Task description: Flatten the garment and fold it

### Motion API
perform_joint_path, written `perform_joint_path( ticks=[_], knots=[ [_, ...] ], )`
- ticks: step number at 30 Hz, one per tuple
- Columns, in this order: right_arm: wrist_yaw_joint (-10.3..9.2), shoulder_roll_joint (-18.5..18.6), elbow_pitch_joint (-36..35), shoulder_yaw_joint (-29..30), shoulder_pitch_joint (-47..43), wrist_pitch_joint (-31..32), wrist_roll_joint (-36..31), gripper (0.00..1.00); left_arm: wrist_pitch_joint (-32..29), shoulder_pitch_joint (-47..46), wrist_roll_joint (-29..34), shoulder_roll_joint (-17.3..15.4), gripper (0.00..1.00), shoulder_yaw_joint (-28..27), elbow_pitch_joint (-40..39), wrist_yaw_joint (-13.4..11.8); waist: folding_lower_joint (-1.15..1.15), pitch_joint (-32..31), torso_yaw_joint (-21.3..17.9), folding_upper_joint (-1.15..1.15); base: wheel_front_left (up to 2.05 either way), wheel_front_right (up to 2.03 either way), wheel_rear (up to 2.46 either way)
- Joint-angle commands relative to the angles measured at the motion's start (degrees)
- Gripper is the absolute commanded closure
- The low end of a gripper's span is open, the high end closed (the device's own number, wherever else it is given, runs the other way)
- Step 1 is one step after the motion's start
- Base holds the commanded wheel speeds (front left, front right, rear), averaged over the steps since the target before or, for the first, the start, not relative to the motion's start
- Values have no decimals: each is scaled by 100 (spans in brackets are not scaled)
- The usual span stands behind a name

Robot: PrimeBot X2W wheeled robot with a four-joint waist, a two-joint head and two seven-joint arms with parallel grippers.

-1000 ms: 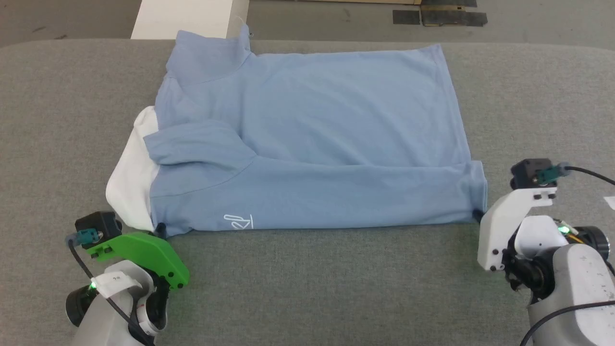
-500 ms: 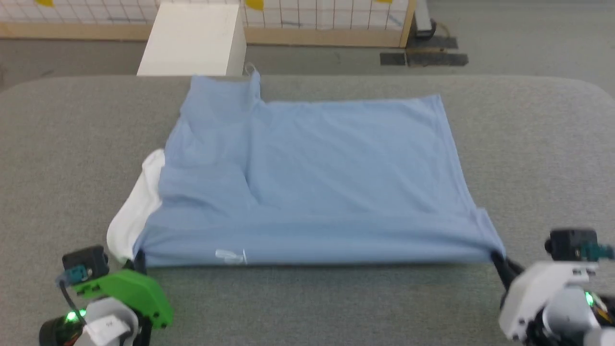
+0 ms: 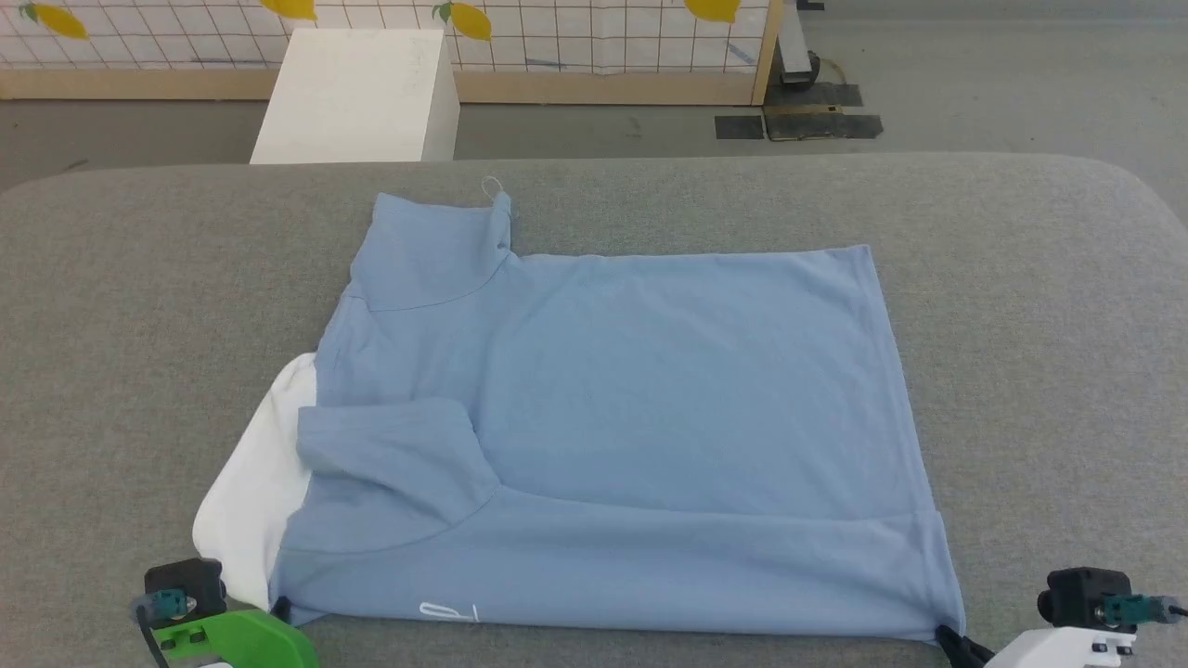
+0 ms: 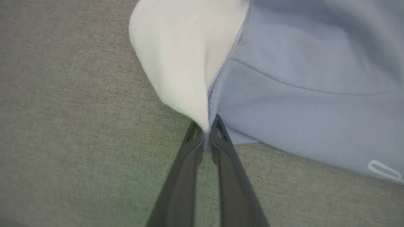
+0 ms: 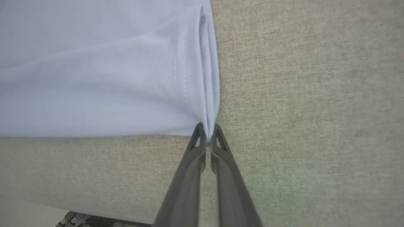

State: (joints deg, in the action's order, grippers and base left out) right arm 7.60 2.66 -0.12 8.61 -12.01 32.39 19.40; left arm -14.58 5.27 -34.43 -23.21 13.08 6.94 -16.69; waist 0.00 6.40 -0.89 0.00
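Both claws gripping the garment's [image 3: 650,399] near corners, with the cloth lying spread on the grey table [image 3: 1021,325].

The left claw [image 4: 206,129] is pinching shut on the near-left corner, just where a white fabric piece [image 4: 176,63] is meeting the blue knit. The right claw [image 5: 207,134] is pinching the near-right hem corner, with layers bunching between its fingers. The near edge is lying doubled over in a band, and one sleeve [image 3: 390,455] is lying folded across the body. Risk, as I'm judging it: each grip is holding only a sliver of soft knit, so an uneven pull could be slipping a corner free — or dragging just the top layer, skewing the fold and creasing around the sleeve.
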Motion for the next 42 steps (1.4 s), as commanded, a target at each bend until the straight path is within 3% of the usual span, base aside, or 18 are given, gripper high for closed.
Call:
perform_joint_path(
  ticks=[1,2,3,4,9,15,20,26,30,35,38,42],
  knots=[
    [-11,21,93,6,12,-117,36,100,-1,93,-45,9,100,3,77,0,0,0,7,0,0,0,0],
    [-11,21,164,-11,33,-214,41,81,34,94,-87,46,79,-11,109,15,0,-3,12,0,0,0,0],
    [-11,21,206,-25,47,-297,56,31,75,96,-119,77,28,-36,135,14,0,-10,16,0,0,0,0],
    [-11,21,228,-51,65,-415,81,0,132,104,-142,103,0,-56,162,23,0,-25,16,0,0,0,0],
    [-11,21,90,-92,165,-1135,54,0,452,100,-202,123,0,-166,95,128,0,-57,18,0,0,0,0],
    [-11,21,-336,-242,375,-2340,-240,0,951,-334,117,-228,0,-279,-351,304,0,67,8,0,0,0,0],
    [-11,22,-669,-388,692,-3345,-553,0,1152,-1326,514,-624,0,-124,-531,729,0,394,-61,0,0,0,0],
    [-11,61,-710,-610,1167,-3861,-656,0,1070,-2900,755,-888,0,40,-179,1233,0,1009,-301,0,0,0,0],
    [-11,74,-647,-740,1561,-4005,-659,0,690,-3896,727,-1028,0,120,235,1558,0,1503,-558,0,0,0,0],
    [-11,63,-567,-867,1965,-4094,-591,0,-102,-4871,611,-1158,0,190,689,1762,0,2054,-880,0,0,0,0],
    [-11,52,-492,-988,2184,-4140,-523,0,-966,-5389,388,-1227,0,157,989,1723,0,2371,-1096,0,0,0,0],
    [-11,43,-418,-1121,2334,-4236,-451,0,-1915,-5745,155,-1310,0,29,1134,1414,0,2598,-1286,0,0,0,0]
  ],
)
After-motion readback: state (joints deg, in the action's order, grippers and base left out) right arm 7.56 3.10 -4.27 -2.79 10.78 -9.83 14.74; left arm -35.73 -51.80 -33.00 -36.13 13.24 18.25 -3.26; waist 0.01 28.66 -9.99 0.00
